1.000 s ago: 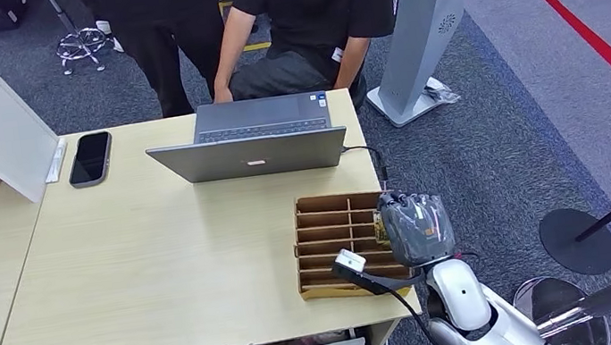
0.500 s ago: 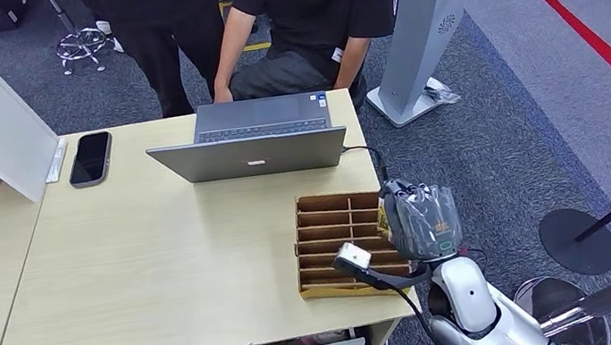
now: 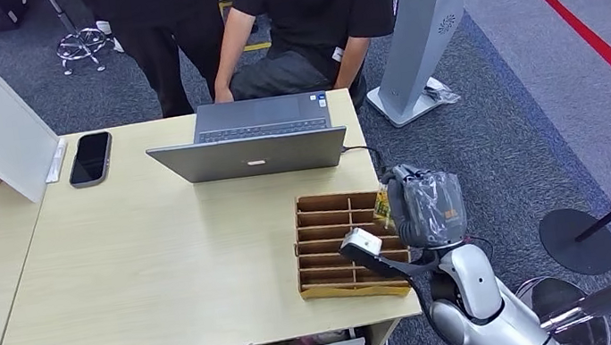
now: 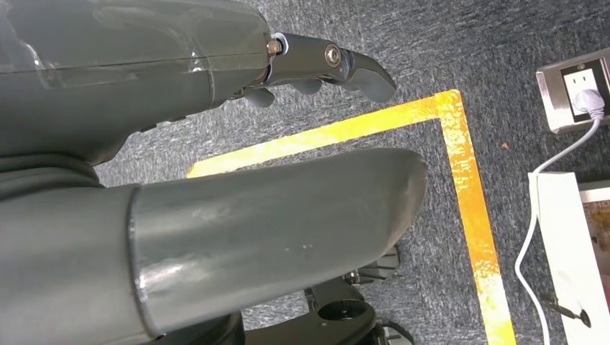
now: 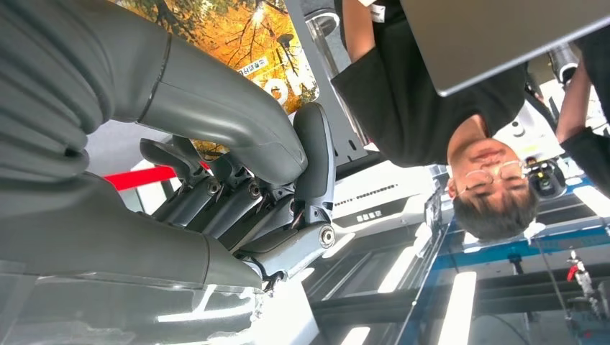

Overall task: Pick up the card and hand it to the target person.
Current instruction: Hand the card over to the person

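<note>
Pickup looks done: your right robot hand [image 3: 427, 209] is up beside the far right corner of the card box [image 3: 330, 246] on the table [image 3: 144, 267], fingers closed on a card [image 3: 382, 208] with a yellow-orange print, its edge peeking out toward the box. Left robot hand [image 4: 216, 144] hangs over the carpet, fingers spread, holding nothing. Step in hand, as I read it, is the carry. Next: lift the card up and off to the right, away from the laptop [image 3: 250, 153].
</note>
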Available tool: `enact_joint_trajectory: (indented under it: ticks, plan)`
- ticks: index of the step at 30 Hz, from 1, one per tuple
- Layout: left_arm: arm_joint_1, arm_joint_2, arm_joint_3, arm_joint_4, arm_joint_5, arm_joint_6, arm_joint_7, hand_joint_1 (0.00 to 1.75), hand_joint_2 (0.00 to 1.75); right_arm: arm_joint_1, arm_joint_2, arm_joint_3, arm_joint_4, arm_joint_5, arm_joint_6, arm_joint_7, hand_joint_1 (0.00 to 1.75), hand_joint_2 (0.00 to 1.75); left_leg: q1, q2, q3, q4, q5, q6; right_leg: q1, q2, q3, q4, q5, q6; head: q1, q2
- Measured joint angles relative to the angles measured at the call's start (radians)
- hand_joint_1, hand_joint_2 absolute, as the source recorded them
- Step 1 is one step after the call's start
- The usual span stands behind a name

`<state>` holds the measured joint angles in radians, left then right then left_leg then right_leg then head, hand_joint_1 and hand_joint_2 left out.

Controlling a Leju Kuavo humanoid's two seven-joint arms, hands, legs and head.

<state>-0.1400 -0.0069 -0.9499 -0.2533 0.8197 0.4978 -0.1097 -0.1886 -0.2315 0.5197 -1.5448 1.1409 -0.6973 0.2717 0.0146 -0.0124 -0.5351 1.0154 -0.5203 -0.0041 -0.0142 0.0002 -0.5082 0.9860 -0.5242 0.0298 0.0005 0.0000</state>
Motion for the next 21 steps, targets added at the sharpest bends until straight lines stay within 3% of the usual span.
enact_joint_trajectory:
  ticks: [10, 21]
  plan:
    - [-0.011, 0.0, -0.001, 0.0, -0.027, -0.011, 0.017, 0.0, 0.0, -0.075, 0.005, -0.067, -0.008, -0.05, 0.0, 0.031, 1.75, 1.75, 0.0, 0.0, 0.0, 0.0, 0.0, 0.0, 0.0, 0.0, 0.0, 0.0, 0.0, 0.0, 0.0, 0.0]
    - [-0.035, -0.002, -0.024, 0.0, -0.058, -0.03, 0.043, 0.0, 0.0, -0.234, -0.034, -0.105, 0.004, -0.104, 0.0, 0.097, 1.75, 1.75, 0.0, 0.0, 0.0, 0.001, 0.001, 0.0, 0.0, 0.0, 0.0, 0.0, 0.0, 0.0, 0.0, 0.0]
